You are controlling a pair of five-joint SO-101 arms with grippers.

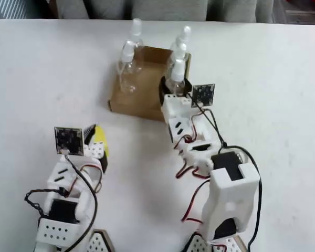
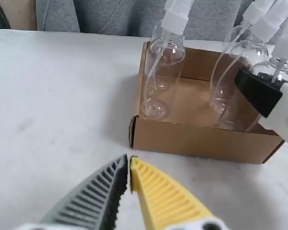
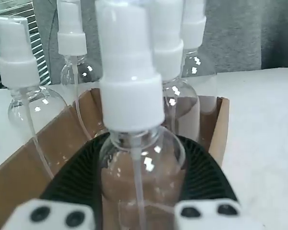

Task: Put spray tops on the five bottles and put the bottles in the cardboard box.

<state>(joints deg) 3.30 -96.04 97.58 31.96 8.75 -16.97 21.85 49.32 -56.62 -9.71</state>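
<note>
The cardboard box (image 1: 143,103) sits mid-table with several clear bottles standing in it, all wearing white spray tops. My right gripper (image 1: 175,86) is at the box's near right corner, its black jaws shut on a spray bottle (image 1: 176,77). In the right wrist view that bottle (image 3: 134,172) stands upright between the black fingers (image 3: 209,175), with the other bottles (image 3: 175,91) behind it. My left gripper (image 1: 98,140) rests on the table left of and nearer than the box, its grey and yellow fingers (image 2: 158,189) shut on nothing, pointing at the box (image 2: 197,141).
Bare white tabletop (image 1: 47,73) lies all around the box. Red and black cables (image 1: 191,202) trail beside the right arm. Two bottles (image 2: 164,72) stand along the box's left side. Grey fabric lines the table's far edge.
</note>
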